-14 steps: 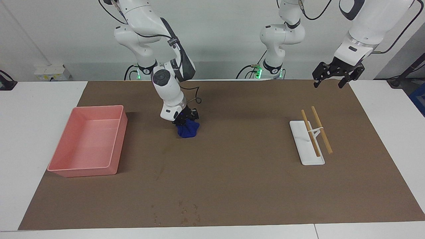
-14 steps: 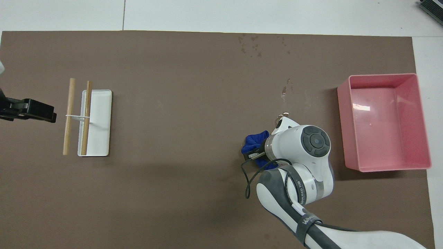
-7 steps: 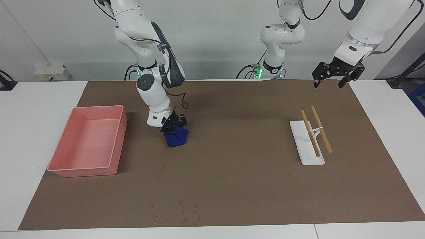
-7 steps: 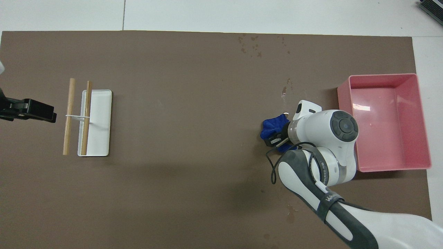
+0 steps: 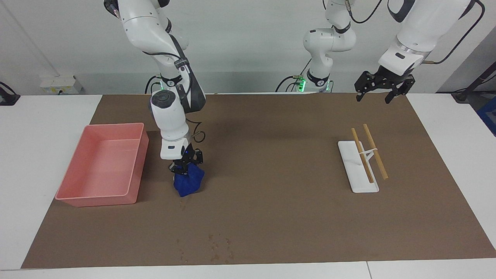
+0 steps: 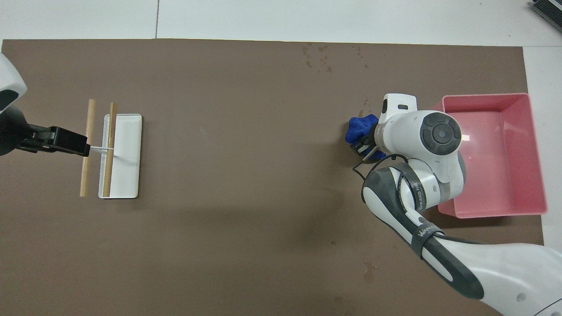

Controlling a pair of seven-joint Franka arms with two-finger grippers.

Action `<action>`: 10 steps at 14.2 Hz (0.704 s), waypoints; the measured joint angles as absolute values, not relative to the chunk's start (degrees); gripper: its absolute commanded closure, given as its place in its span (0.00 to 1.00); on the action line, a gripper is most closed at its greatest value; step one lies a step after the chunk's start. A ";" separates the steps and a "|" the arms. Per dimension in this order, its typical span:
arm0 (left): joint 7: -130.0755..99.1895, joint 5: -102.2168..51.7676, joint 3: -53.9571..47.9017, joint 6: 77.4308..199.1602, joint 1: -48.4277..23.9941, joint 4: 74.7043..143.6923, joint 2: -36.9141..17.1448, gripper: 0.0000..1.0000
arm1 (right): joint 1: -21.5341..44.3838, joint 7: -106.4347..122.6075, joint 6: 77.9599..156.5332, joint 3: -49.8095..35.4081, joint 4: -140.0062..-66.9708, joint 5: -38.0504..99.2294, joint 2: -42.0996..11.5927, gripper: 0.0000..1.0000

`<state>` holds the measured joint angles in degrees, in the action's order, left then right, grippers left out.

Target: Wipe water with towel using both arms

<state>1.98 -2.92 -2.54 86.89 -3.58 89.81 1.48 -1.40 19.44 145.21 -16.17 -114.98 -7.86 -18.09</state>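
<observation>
The blue towel (image 5: 188, 183) is bunched up in my right gripper (image 5: 186, 166), which is shut on it and presses it down on the brown mat (image 5: 271, 209), beside the pink tray. In the overhead view the towel (image 6: 359, 126) sticks out from under the right gripper (image 6: 366, 145) and wrist. I cannot make out a damp smear of water around the towel. My left gripper (image 5: 378, 88) is open and empty, up in the air over the mat at the left arm's end; in the overhead view it (image 6: 72, 143) sits over the wooden sticks.
A pink tray (image 5: 137, 162) stands at the right arm's end of the mat. A white holder (image 5: 350, 159) with two wooden sticks (image 5: 375, 151) lies at the left arm's end. Tan speckled dots (image 5: 217, 248) mark the mat's edge farthest from the robots.
My right gripper has dragged the towel across the mat, away from the robots and toward the pink tray. My left gripper has shifted slightly toward the table's middle.
</observation>
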 measured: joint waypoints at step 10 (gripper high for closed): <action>2.07 -3.36 -2.06 86.93 -3.30 89.83 1.49 0.00 | 2.45 -0.76 142.64 -16.96 -114.67 13.66 -20.34 1.00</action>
